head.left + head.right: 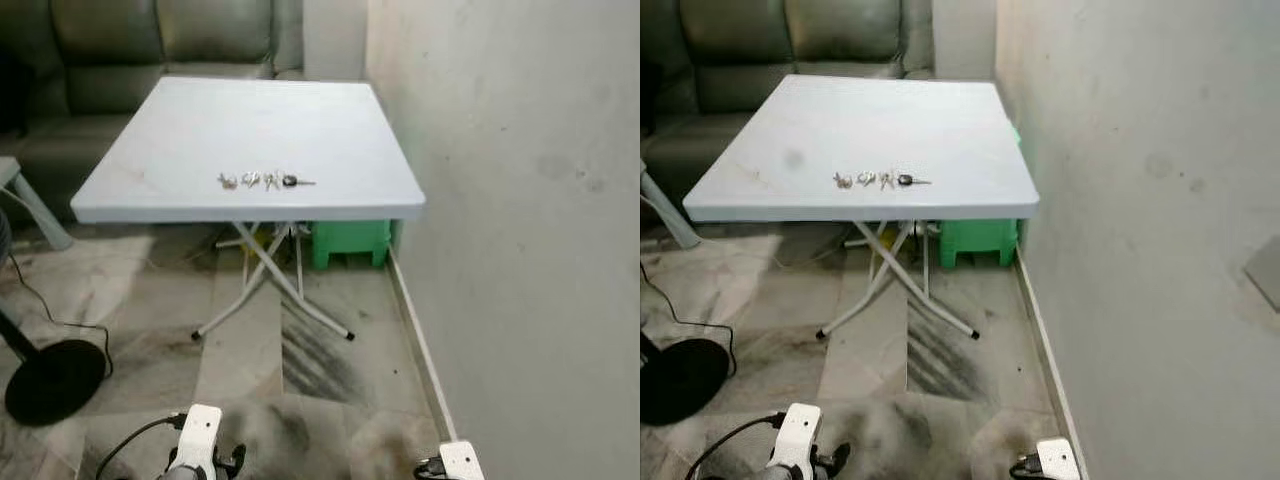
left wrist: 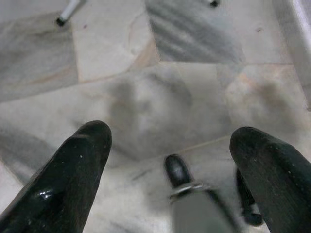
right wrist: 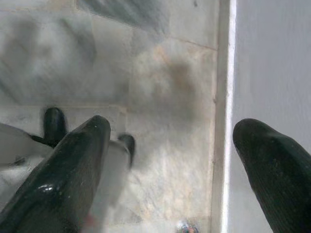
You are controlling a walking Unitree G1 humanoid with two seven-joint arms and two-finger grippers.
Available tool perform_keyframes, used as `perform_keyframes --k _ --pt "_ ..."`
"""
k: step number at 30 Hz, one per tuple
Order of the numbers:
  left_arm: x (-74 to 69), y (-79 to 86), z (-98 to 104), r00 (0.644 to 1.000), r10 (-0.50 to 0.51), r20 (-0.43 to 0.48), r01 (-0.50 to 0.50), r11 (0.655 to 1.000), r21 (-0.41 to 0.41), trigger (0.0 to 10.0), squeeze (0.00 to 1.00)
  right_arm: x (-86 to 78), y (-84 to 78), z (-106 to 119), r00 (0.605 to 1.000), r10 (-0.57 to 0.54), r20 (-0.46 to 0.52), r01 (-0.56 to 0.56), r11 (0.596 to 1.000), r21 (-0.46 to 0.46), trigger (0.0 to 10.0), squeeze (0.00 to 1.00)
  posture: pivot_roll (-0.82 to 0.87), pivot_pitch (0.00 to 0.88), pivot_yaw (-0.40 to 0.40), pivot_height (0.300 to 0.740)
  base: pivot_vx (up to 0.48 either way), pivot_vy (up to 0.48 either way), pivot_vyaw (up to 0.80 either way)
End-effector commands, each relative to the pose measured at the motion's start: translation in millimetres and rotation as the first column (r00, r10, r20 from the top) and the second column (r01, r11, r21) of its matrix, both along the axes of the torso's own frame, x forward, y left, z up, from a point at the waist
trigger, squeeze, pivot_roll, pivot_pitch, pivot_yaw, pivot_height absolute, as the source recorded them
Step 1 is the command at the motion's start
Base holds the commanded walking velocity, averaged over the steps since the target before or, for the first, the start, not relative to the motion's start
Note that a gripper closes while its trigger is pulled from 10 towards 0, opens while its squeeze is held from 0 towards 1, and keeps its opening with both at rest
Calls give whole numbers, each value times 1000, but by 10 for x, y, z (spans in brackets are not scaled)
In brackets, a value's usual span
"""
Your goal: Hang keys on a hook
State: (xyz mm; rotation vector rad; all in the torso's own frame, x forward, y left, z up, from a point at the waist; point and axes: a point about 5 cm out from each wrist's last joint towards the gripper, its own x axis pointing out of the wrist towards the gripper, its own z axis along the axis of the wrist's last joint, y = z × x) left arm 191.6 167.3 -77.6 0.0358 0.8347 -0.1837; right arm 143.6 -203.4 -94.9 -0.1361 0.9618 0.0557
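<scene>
A bunch of keys point(image 1: 264, 181) lies in a row near the front edge of a pale grey folding table point(image 1: 180, 140), also seen as keys point(image 1: 880, 180) in the right eye view. Both arms hang low over the marble floor, well short of the table. My left gripper point(image 2: 170, 145) is open with nothing between its black fingers point(image 2: 73, 170). My right gripper point(image 3: 170, 145) is open too, close to the wall's skirting, its fingers point(image 3: 73, 165) empty. No hook can be made out.
A plain wall point(image 1: 520, 200) runs along the right. A green plastic stool point(image 1: 350, 243) stands under the table by its crossed legs point(image 1: 270, 290). A dark sofa point(image 1: 120, 50) sits behind. A black fan base point(image 1: 55, 380) with cable lies at left.
</scene>
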Motion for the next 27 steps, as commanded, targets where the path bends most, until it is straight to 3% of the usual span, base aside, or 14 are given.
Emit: perform_keyframes --k 1,27 --pt "-78 98 -33 1000 10 -29 -9 1000 20 10000 0 84 67 24 1000 11 25 -11 1000 16 10000 0 -77 0 3 740 0 368 0" --pt "-91 88 -42 999 7 -34 -7 1000 22 10000 0 67 51 20 1000 19 20 -19 1000 13 10000 0 -79 0 0 740 0 370 0"
